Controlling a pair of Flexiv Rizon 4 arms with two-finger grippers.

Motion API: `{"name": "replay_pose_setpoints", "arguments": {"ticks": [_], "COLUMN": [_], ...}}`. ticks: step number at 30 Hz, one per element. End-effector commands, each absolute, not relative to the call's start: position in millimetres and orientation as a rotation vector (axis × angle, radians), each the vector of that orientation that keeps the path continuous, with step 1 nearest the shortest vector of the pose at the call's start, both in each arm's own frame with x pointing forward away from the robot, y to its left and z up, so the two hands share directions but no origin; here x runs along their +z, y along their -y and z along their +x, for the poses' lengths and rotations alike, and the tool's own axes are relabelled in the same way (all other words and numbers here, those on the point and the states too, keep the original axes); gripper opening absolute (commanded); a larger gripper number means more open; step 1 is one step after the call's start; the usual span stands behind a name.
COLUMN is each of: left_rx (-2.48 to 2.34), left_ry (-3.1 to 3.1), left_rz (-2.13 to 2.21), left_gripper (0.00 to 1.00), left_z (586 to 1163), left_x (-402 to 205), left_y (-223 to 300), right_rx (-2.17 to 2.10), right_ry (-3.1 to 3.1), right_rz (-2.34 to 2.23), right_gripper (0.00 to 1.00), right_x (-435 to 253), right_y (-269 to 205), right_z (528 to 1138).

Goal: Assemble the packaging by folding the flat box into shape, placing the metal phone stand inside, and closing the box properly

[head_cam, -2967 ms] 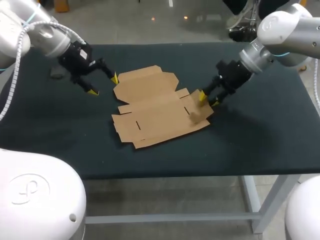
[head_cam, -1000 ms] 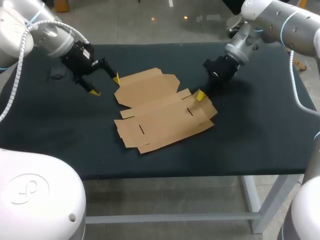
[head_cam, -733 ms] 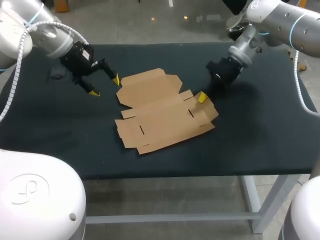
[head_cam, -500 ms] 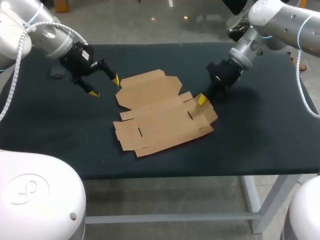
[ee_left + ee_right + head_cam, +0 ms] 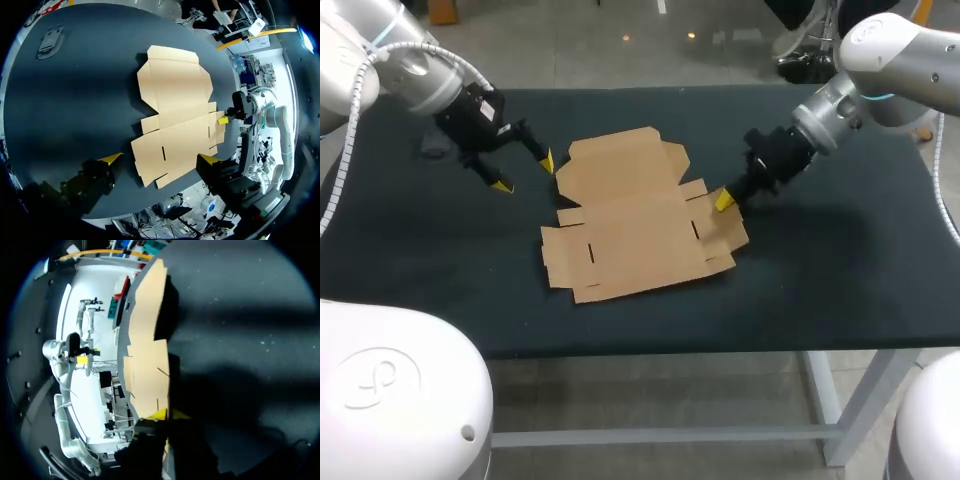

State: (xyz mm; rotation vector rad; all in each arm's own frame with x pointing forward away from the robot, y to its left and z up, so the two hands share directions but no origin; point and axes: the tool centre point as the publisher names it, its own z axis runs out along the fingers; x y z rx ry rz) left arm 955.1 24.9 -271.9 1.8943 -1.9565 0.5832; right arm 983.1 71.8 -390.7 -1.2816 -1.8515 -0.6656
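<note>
Dark table (image 5: 820, 270), flat box (image 5: 635, 225) unfolded.
Right gripper (image 5: 723, 201) pinches a flap between fingers; left gripper (image 5: 524, 172) gapes beside; fold walls next.

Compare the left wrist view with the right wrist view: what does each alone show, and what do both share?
Left wrist only: the metal phone stand on the table, the whole flat box, and the left gripper, open. Right wrist only: the box's edge pinched in the right gripper. Both: the box, the dark table and the right gripper at the box's edge.
</note>
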Motion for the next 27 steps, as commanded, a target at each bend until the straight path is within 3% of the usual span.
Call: {"name": "replay_pose_setpoints", "arguments": {"ticks": [1,27], "left_rx": [0.565,0.556], "left_ry": [1.961,1.971], "left_rz": [1.888,1.862], "left_gripper": [1.00,1.00], "left_z": [960,962], "left_x": [-270,-273], "left_y": [-28,-28], "right_rx": [-0.882,-0.836], "right_ry": [1.805,1.708], "right_rz": [-1.417,-1.288], "right_gripper": [0.00,0.00], "right_x": [-394,-398], "right_y": [-75,-72], "right_z": [976,961]}}
